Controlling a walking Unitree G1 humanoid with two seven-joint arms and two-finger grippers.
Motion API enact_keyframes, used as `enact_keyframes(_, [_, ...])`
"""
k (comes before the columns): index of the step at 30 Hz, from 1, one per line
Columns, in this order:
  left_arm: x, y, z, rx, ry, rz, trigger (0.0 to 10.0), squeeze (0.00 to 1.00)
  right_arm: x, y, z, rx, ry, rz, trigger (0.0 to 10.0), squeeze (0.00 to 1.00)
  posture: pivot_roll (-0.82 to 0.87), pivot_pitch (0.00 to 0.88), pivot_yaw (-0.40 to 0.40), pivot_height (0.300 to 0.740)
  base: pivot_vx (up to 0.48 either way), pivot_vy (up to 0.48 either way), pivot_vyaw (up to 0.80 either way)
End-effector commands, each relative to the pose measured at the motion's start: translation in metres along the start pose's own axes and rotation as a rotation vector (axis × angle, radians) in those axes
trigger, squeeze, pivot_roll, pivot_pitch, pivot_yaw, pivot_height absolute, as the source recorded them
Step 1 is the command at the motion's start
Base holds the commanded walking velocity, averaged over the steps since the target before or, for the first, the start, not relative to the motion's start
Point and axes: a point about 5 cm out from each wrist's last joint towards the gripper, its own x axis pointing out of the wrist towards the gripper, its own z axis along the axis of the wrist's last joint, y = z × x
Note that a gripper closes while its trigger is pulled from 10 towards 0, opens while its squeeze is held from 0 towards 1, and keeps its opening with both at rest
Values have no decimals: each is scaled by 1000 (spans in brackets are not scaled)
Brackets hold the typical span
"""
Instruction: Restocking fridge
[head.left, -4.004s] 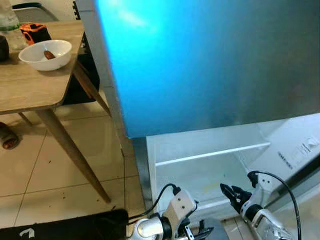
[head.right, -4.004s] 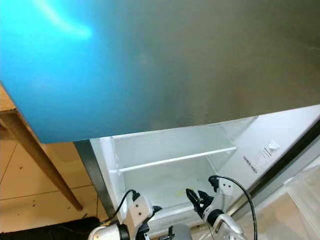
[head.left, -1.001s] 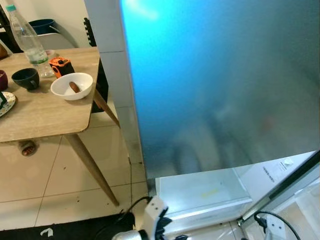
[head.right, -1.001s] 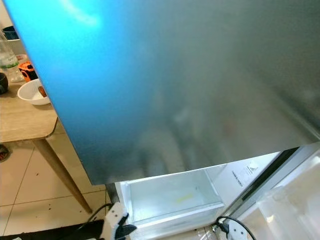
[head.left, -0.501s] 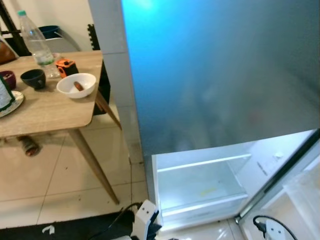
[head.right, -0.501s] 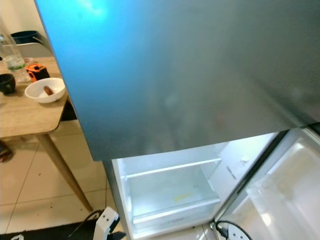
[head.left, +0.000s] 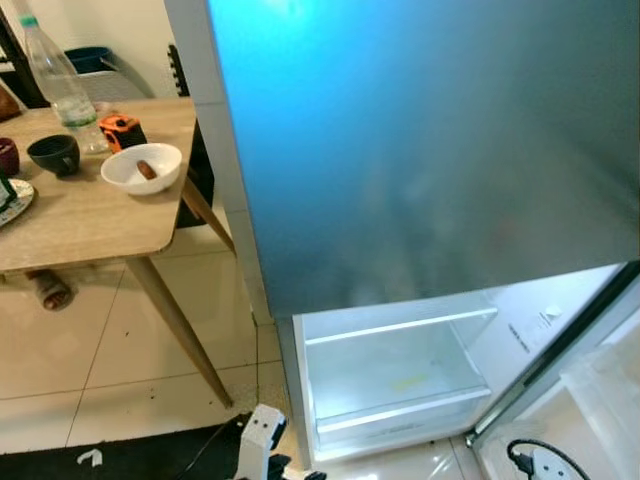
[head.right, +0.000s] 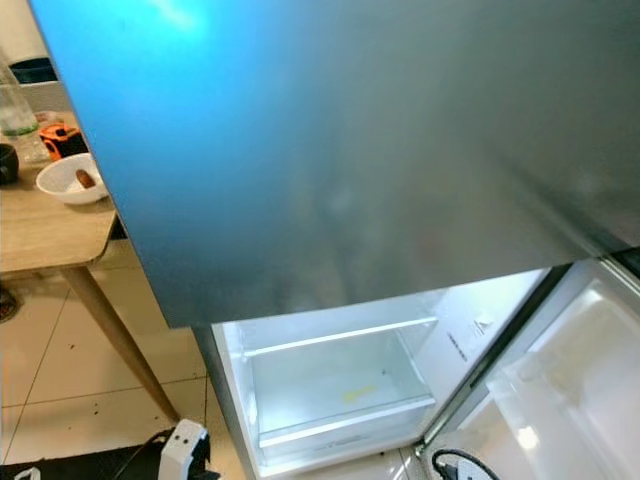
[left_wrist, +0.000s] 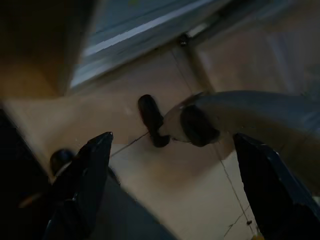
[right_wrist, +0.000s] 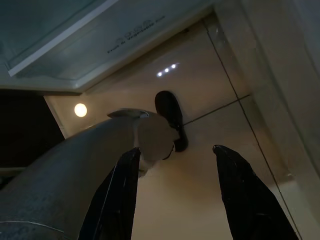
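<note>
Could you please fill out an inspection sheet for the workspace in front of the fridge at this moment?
Surface: tiled floor, light and glossy.
Job's things: fridge with its lower door swung open; lit lower compartment has one shelf and no food, just a yellowish mark on its floor.
Clutter: wooden table carrying a white bowl, dark cup, plastic bottle and an orange object.
Grippers: left gripper and right gripper hang low over the floor, jaws open, nothing held.
Cables: black cable on the right arm.
Surroundings: black mat on the floor.
</note>
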Motion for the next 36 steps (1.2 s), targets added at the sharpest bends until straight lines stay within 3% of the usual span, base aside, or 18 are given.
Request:
enact_keyframes(1, [-9, 7, -12, -53, 26, 52, 10000, 0, -1, -2, -6, -4, 23, -9, 10000, 0, -67, 76, -38, 740, -435, 0, 0])
enact_keyframes(15, [-19, 13, -36, -162, 72, 157, 10000, 0, -2, -2, -9, -14, 38, -11, 10000, 0, -67, 75, -42, 740, -245, 0, 0])
enact_keyframes(23, [-22, 14, -41, -177, 85, 173, 10000, 0, -2, -3, -11, -17, 45, -13, 10000, 0, -66, 74, -44, 740, -240, 0, 0])
enact_keyframes(36, [-21, 13, -42, -182, 87, 174, 10000, 0, -2, -2, -11, -17, 44, -8, 10000, 0, -69, 75, -42, 740, 0, 0, 0])
